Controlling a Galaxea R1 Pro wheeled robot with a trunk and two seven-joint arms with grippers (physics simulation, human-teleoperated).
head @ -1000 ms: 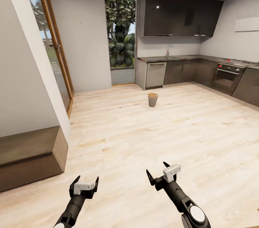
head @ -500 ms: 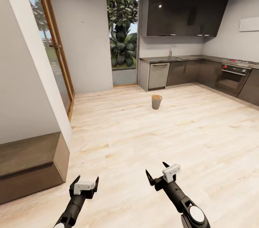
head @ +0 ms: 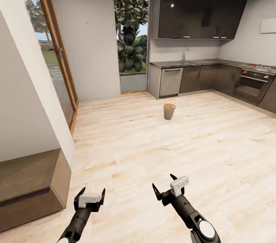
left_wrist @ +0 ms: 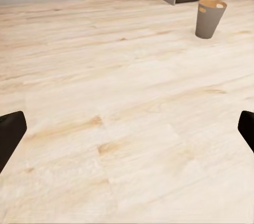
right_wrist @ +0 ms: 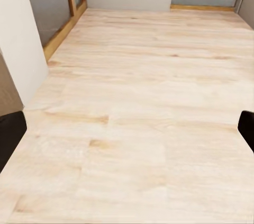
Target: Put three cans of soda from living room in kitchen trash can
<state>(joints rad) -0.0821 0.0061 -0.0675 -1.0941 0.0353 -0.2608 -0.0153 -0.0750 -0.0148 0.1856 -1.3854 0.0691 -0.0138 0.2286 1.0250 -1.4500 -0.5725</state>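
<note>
The trash can (head: 169, 111), a small grey tapering bin with a brown rim, stands alone on the pale wood floor of the kitchen ahead; the left wrist view has it far off (left_wrist: 210, 18). My left gripper (head: 92, 192) hangs low in front of me, open and empty. Open and empty too is my right gripper (head: 164, 186), beside it to the right. Both are far short of the bin. The soda cans are out of view.
Dark cupboards and a grey worktop (head: 199, 62) with sink and oven (head: 251, 85) line the back and right walls. A white wall corner (head: 38, 93) and a brown wooden step (head: 28, 185) stand close on my left. Glass doors (head: 132, 40) lie beyond.
The whole view has shifted: the wall and step on the left slid outward, the bin moved slightly right and lower. The right gripper sits a little lower and left in the picture.
</note>
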